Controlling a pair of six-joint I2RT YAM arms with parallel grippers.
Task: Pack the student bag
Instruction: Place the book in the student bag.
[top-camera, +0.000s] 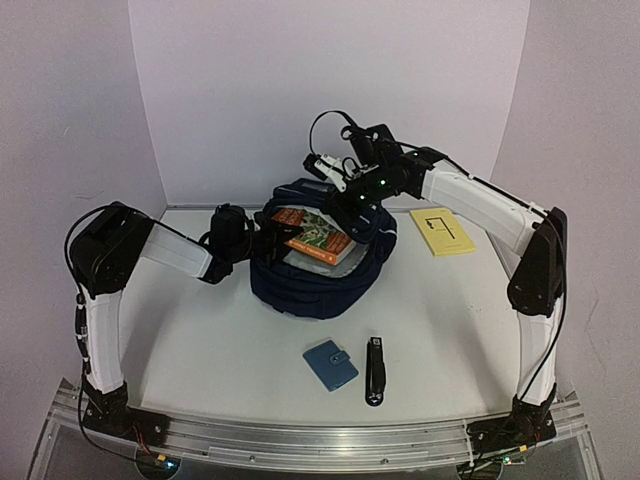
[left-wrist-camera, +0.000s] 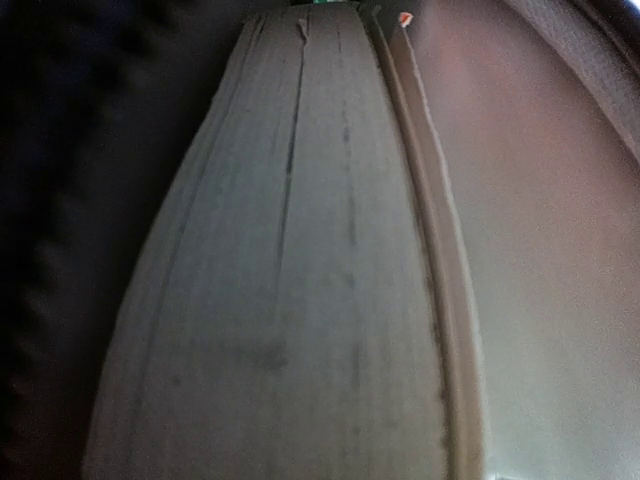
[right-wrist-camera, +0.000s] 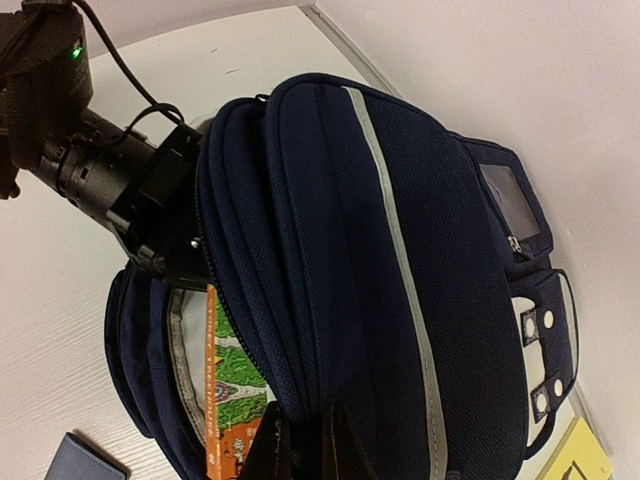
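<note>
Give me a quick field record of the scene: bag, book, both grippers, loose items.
bag: student bag, mouth open
book: green-and-orange book, lying within the bag's mouth
left gripper: left gripper at the bag's left side, close against the book's page edges; jaws hidden, grip unclear
right gripper: right gripper shut on the bag's top rim, holding it up
outside the bag: blue wallet and black tool in front of it, yellow notepad to its right

navy backpack (top-camera: 310, 290): one
book (top-camera: 318, 237): one, with an orange and green cover
yellow notepad (top-camera: 441, 231): one
light-blue snap wallet (top-camera: 330, 364): one
black stapler-like tool (top-camera: 375, 370): one
robot arms: two, left arm (top-camera: 180, 250) and right arm (top-camera: 480, 205)
</note>
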